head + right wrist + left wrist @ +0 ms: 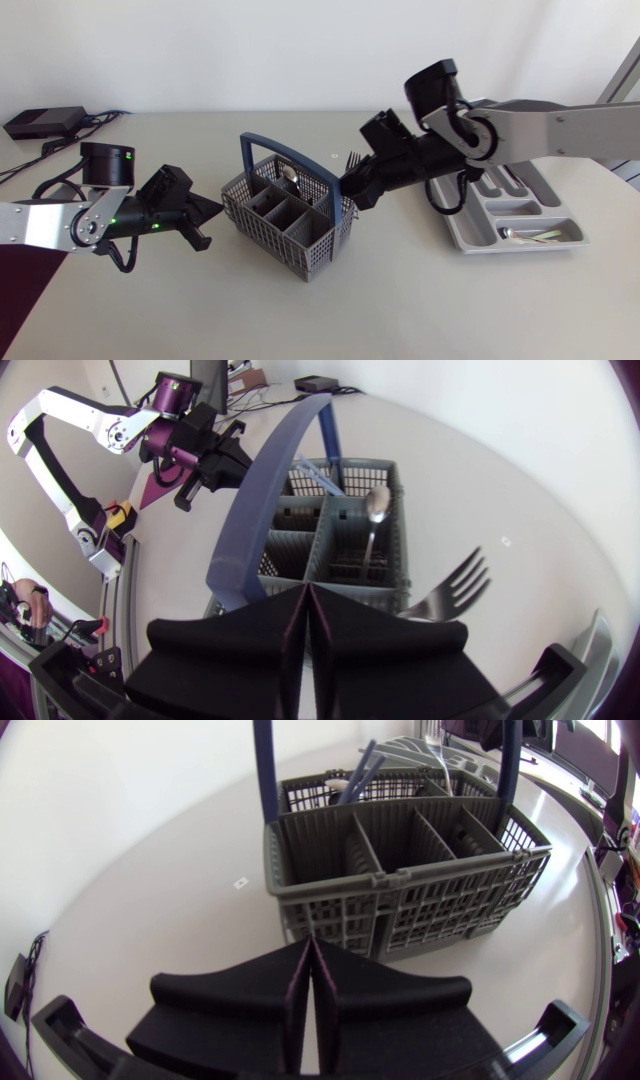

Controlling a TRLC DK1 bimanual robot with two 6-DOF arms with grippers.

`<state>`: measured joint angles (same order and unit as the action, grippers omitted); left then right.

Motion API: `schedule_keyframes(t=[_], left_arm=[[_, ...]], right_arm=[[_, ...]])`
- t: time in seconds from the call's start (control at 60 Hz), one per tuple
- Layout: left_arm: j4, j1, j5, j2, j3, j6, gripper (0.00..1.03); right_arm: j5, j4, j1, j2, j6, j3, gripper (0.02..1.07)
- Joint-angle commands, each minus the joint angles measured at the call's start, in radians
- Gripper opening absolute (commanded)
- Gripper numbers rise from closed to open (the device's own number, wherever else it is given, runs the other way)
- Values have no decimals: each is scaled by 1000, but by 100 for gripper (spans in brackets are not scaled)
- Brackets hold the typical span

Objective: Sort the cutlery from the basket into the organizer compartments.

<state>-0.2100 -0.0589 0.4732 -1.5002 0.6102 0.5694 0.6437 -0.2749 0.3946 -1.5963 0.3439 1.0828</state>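
The right end effector [306, 596] is shut and empty near the fork [452, 592], probably light, stiff and slippery metal, best pinched flat across its handle.

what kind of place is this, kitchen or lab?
Probably a robotics lab bench, not a kitchen: a left arm and right arm flank a plain table with a cutlery basket and organizer tray staged on it. The right gripper holds nothing.
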Motion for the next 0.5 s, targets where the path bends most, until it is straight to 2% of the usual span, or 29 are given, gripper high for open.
schedule_keyframes(t=[0.0, 0.2, 0.483], left_arm=[[17, 31, 24, 21, -15, 12, 4], [18, 31, 27, 12, 0, 7, 4], [24, -25, 16, -43, 48, -20, 4]], right_arm=[[-18, -9, -63, 73, 7, -46, 7], [-84, 59, -125, 142, 27, -170, 7], [-96, 178, -175, 7, 15, -187, 7]])
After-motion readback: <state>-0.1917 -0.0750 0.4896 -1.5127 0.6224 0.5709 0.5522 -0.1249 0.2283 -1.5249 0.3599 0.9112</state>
